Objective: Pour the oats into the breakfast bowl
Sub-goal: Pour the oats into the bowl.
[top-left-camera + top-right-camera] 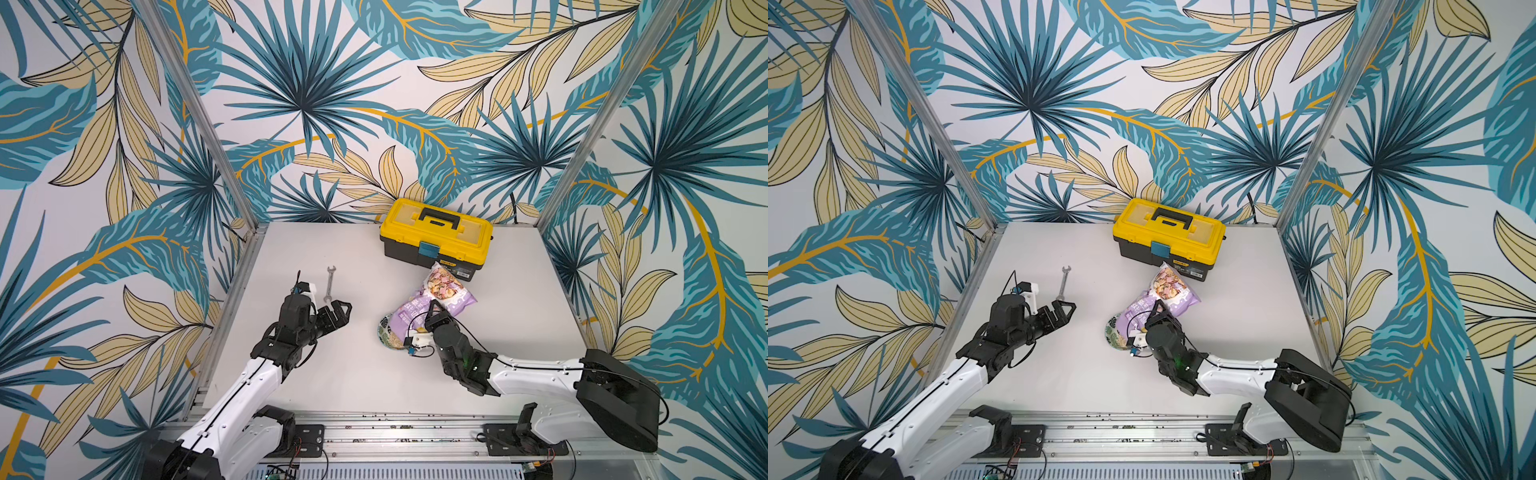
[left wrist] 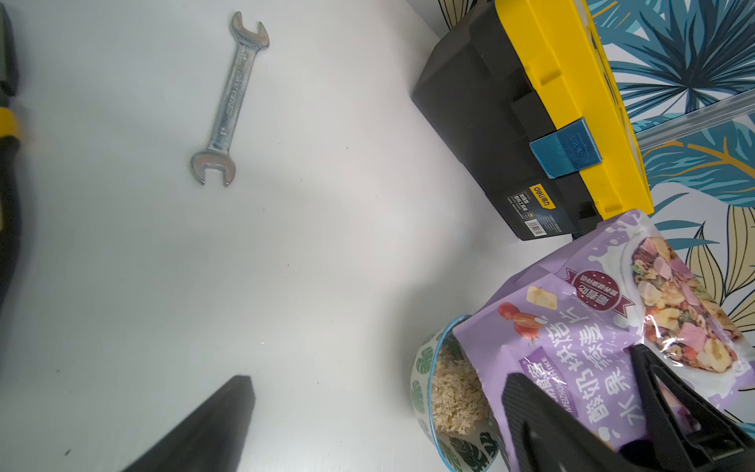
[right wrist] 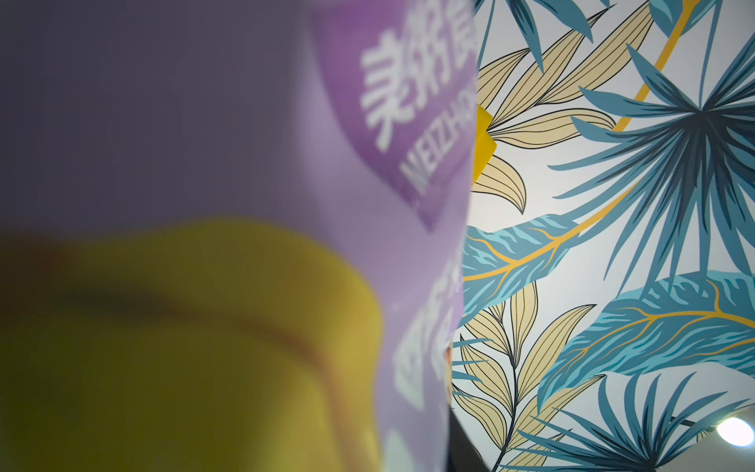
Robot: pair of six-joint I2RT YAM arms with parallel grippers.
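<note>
Pour under way, oats already in bowl.
Left gripper (image 1: 340, 309) hovers empty over the table (image 1: 374, 386), jaws spread wide, well apart from the work. Right gripper (image 1: 436, 309) pinches the pouch (image 1: 442, 293) at mid-body, holding it tipped mouth-down over the breakfast bowl (image 2: 421, 370). Oats (image 2: 457, 392) lie heaped inside the bowl; none seen spilled on the table. Contents left in the pouch: cannot tell. Judged remaining: finish the pour, then right the pouch. Beyond, wrench (image 1: 329, 284) and toolbox (image 1: 436, 232) lie clear of both arms.
</note>
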